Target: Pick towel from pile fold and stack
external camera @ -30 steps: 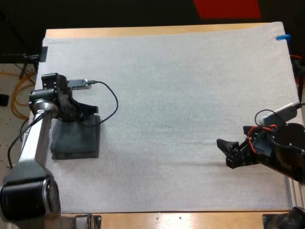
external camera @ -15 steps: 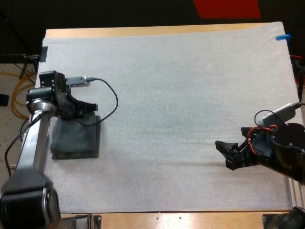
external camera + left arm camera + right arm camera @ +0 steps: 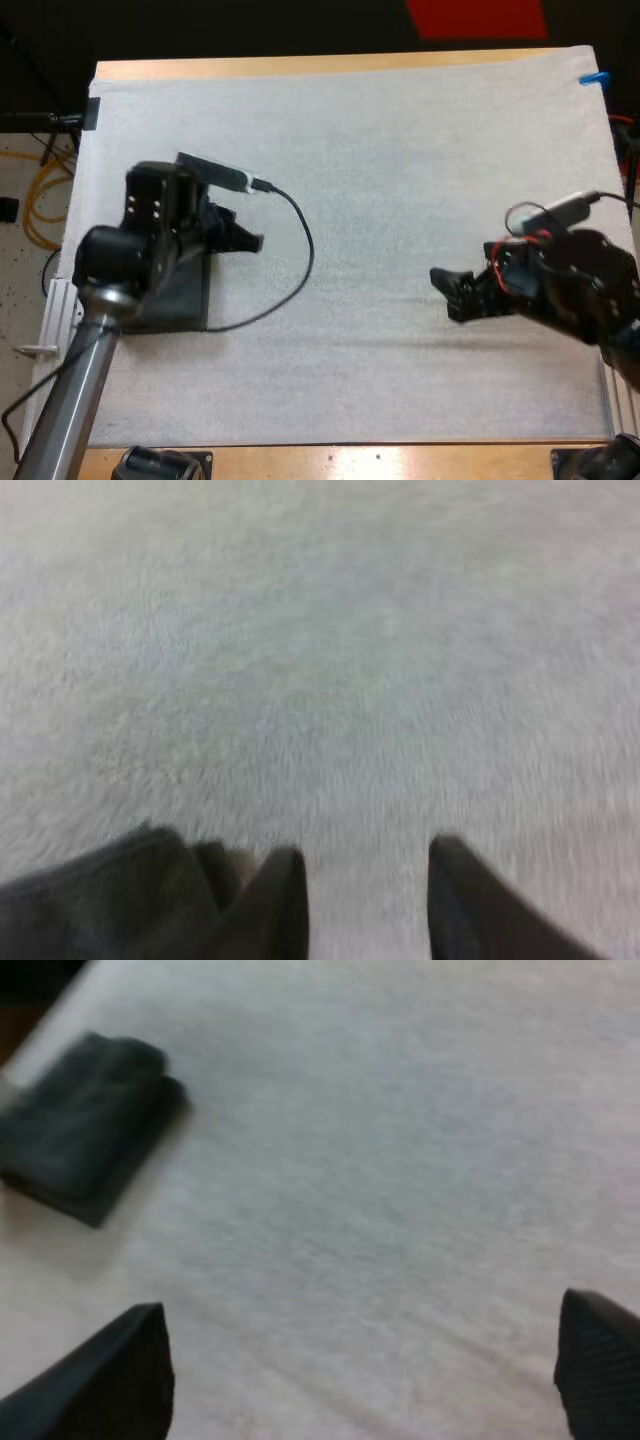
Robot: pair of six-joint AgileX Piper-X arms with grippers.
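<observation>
Left pincer (image 3: 367,850) gapes beside the folded towel stack (image 3: 85,1125); right pincer (image 3: 447,295) gapes above mat (image 3: 380,180).

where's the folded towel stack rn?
High view: the towel stack lies on the mat at its left side, partly under the left arm, with the left gripper by its far right corner.

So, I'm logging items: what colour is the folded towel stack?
Dark grey-green; the folded towel stack shows best in the right wrist view.
</observation>
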